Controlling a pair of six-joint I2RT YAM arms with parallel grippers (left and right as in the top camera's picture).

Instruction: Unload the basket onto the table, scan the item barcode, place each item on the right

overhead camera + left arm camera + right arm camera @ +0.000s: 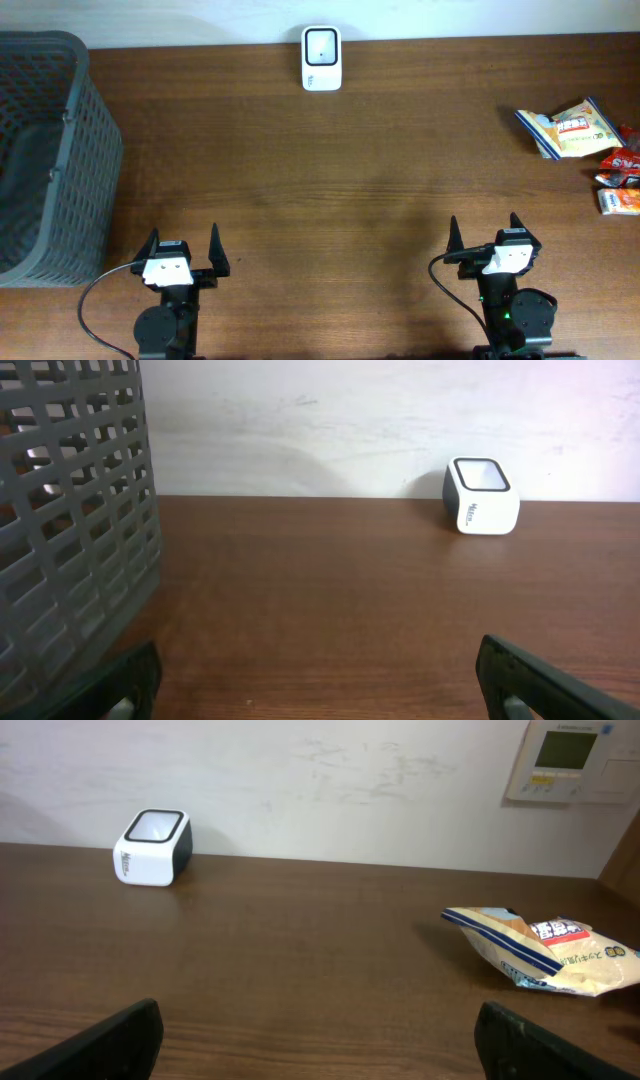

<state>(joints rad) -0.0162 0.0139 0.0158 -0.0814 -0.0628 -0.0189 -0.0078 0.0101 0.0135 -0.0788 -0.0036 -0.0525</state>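
Seen from overhead, my left pincer (pixel 183 235) and my right pincer (pixel 483 222) sat at the near edge of the brown wooden table (pixel 330 180). Each had its two fingers spread wide apart with nothing between them. Far ahead, roughly midway between the two pincers, stood the white box-shaped barcode scanner with a dark window (pixel 321 58). The cream-and-blue crinkled snack bag (pixel 570 128) lay ahead and to the right of my right pincer. The small red-and-orange packets (pixel 620 178) lay just beside it, on the side nearer to me. The grey plastic lattice basket (pixel 60 150) stood ahead and to the left of my left pincer.

Through the left wrist camera, my left pincer (pixel 318 660) gaped over bare wood. The basket (pixel 70 530) rose close on its left, and the scanner (pixel 482 495) stood well ahead to its right by the white wall (pixel 330 420).

Through the right wrist camera, my right pincer (pixel 315 1025) also stood open and empty. The scanner (pixel 153 847) was far ahead to its left, and the snack bag (pixel 545 950) lay ahead to its right, untouched. A beige wall control panel (pixel 567 760) hung above the bag.
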